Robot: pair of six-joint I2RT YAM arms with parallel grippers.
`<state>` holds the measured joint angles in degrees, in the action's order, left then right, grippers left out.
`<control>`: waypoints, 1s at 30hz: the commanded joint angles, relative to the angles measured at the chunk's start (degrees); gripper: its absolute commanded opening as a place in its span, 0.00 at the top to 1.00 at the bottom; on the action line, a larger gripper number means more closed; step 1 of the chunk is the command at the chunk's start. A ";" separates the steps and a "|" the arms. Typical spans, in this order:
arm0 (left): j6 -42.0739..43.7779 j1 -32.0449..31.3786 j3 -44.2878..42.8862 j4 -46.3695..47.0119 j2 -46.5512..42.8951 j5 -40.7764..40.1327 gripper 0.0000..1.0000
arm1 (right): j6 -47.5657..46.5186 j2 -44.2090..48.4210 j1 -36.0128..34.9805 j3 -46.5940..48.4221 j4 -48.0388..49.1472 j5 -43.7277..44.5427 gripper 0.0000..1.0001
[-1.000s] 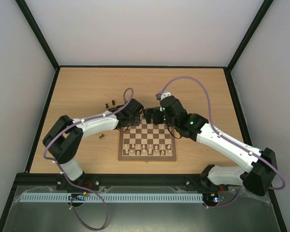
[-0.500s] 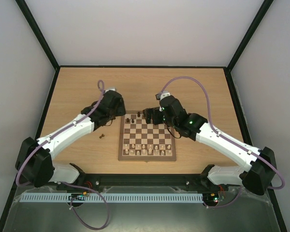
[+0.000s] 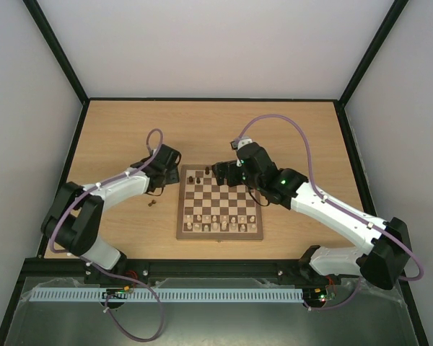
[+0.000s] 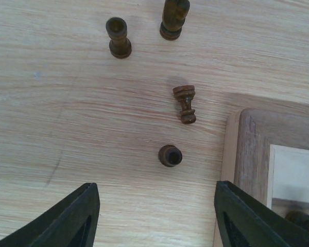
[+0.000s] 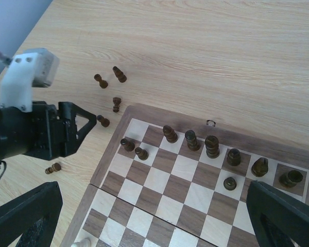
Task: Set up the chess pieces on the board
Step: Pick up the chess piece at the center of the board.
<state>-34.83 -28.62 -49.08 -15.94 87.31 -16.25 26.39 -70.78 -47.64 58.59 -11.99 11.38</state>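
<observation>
The board [image 3: 182, 232] lies mid-table, with several dark chess pieces [image 5: 212, 146] standing on its far rows. More dark pieces stand loose on the table left of its far corner: a pawn [image 4: 170, 155], another piece [image 4: 185, 103], a rook [image 4: 118, 37] and a knight [image 4: 174, 18]. My left gripper [image 4: 154, 188] hangs open just short of the pawn, with nothing between its fingers [image 3: 170, 170]. My right gripper [image 5: 153, 185] stands open above the board's far rows [image 3: 224, 171], empty.
Pale pieces [image 3: 220, 222] fill the board's near rows. One dark piece [image 3: 153, 203] lies on its side on the table left of the board. The board's frame corner [image 4: 252, 154] is close to the right of my left fingers.
My left gripper has drawn back from the board's far left corner, opened wide, and now hangs over the loose pieces on the table. The right arm has barely moved.
</observation>
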 commanded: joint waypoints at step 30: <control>1.72 1.20 -4.96 6.25 13.14 -0.89 0.91 | -0.12 -0.84 -0.03 -1.02 1.00 -0.65 0.01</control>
<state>-33.43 -27.68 -53.32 -9.39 100.07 -16.53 26.37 -70.94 -47.64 58.33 -11.62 10.90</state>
